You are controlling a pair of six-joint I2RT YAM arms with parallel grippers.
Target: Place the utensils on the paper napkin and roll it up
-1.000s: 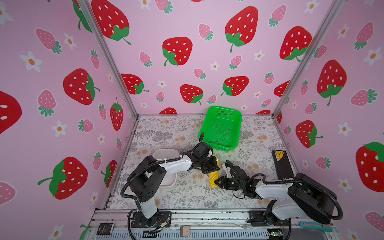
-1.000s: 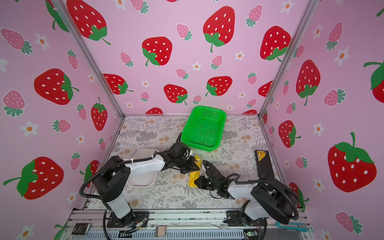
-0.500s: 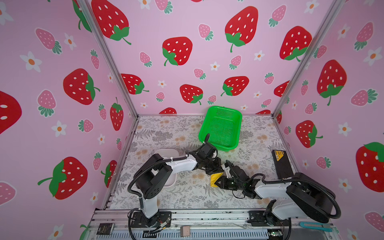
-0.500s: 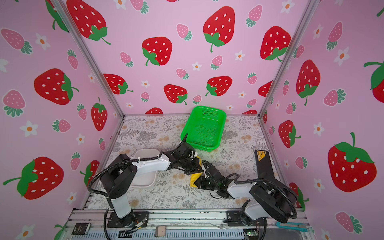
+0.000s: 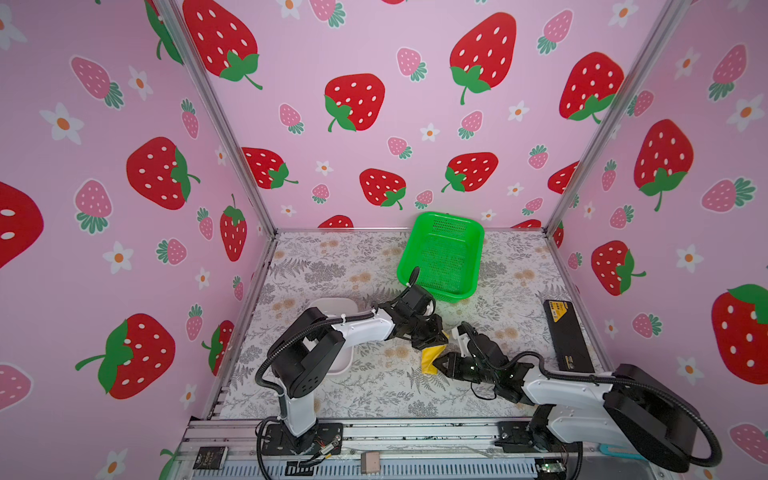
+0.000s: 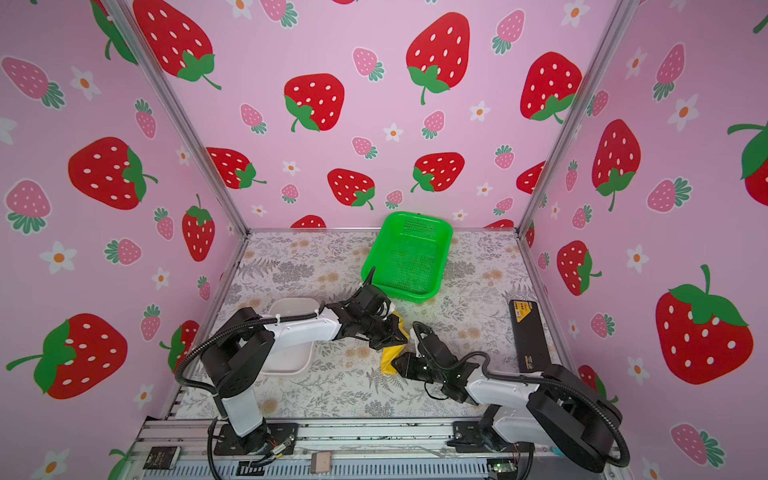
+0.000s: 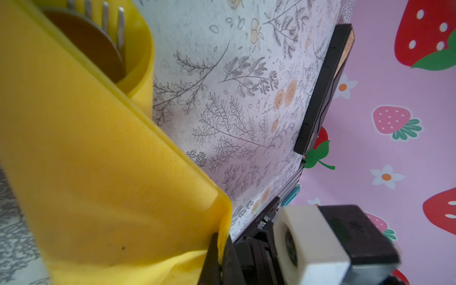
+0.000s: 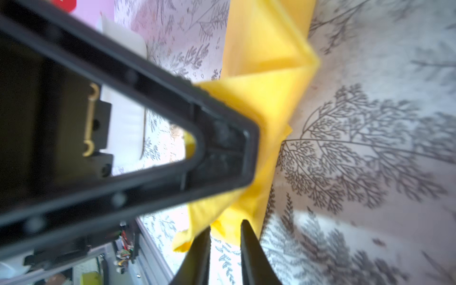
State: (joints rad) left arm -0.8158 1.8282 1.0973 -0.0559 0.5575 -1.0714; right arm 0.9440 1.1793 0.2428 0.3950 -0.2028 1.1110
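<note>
Yellow paper napkin [image 5: 430, 360] curled round utensils [image 7: 108, 22], mid-table
left gripper [image 7: 219, 249] clamps its edge; right gripper [image 8: 225, 237], narrowly parted, grips nothing; both hide most of it; green basket [image 5: 442, 257] behind, white tray [image 5: 332, 305] leftward

At the middle of the table [image 5: 374, 390], paper napkin [image 5: 430, 361] wrapped around utensils [image 7: 112, 22], between left gripper [image 5: 434, 343] at its far end and right gripper [image 5: 438, 365] at its near end. Behind, toward the back wall, mesh basket [image 5: 446, 296]. To the left, tray [image 5: 332, 303], partly under the left arm. Along the right edge, flat box [image 5: 567, 336].
</note>
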